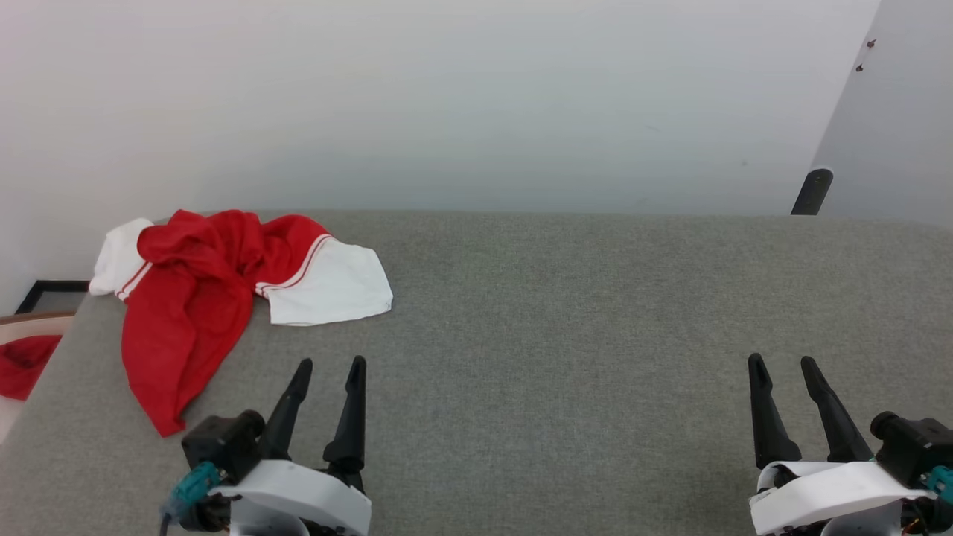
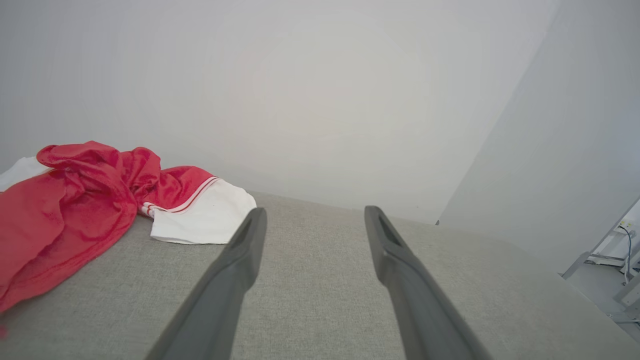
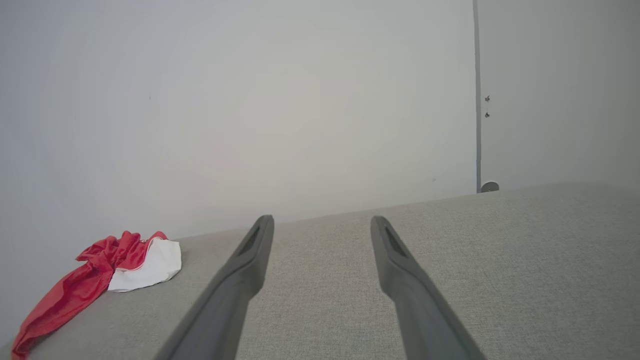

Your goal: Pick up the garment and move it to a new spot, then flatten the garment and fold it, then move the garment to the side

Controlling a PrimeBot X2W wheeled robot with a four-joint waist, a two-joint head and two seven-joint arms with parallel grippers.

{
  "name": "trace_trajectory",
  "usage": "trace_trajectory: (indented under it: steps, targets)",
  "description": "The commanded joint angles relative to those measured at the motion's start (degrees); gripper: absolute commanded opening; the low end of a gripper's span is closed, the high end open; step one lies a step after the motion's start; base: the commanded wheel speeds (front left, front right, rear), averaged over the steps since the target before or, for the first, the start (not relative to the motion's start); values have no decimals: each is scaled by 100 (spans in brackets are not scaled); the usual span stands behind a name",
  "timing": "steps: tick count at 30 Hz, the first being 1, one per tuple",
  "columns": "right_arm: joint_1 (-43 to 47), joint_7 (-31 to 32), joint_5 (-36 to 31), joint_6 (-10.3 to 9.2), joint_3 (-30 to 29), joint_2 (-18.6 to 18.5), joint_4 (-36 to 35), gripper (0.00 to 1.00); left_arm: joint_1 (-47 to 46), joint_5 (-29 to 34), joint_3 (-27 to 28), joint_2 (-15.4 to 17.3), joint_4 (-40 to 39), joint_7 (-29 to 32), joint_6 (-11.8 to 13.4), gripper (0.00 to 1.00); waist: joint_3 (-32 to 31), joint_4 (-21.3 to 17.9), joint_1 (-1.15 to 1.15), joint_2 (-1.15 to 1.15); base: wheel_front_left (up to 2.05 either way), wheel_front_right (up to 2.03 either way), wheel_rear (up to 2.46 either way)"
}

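The left claw [image 1: 332, 362] sits at the lower left of the head view. Its two long dark fingers are spread wide and empty, their tips pointing up the frame and clear of the cloth. In the left wrist view the same claw [image 2: 315, 210] shows tapered, matte grey-black fingers with bare grey weave between them. The right claw [image 1: 781, 359], at the lower right of the head view, is also spread wide and grips nothing. In its own wrist view [image 3: 322, 219] only the woven covering shows between its fingers.

The garment [image 1: 186, 298] lies crumpled at the upper left of the surface [image 1: 558, 335], near the far edge. It is just up-frame and left of the left claw and well apart from the right one. Its body is a thin, slightly shiny red fabric, bunched into folds, with a long red tail trailing toward the lower left. A smooth white short sleeve [image 1: 327, 286] with red-and-white striped trim spreads flat on its right side, and a second white patch peeks out at its far left.

The surface is covered in coarse, grey, felt-like woven cloth. Behind it stands a plain pale wall [image 1: 447, 104].
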Motion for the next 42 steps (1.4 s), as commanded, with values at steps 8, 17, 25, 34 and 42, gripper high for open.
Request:
trace_trajectory:
  steps: [8,17,25,34,42]
  targets:
    - [8,-67,-561,4,38,9,-113,100,32,579,149,-53,-29,-127,-161,100,-28,-7,0,0,0,0,0]
    - [21,-129,-1016,4,32,9,-163,100,86,1046,316,-142,43,-225,-324,100,-87,-16,0,0,0,0,0]
    - [82,-170,-1395,4,-29,8,-166,100,114,1407,554,-172,193,-300,-463,100,-167,-15,0,0,0,0,0]
    - [179,-194,-1586,4,-139,9,-156,100,190,1638,816,-268,288,-328,-567,100,-279,29,0,0,0,0,0]
    - [248,-152,-1638,4,-201,9,-196,100,256,1700,982,-329,375,-328,-648,100,-333,84,0,0,0,0,0]
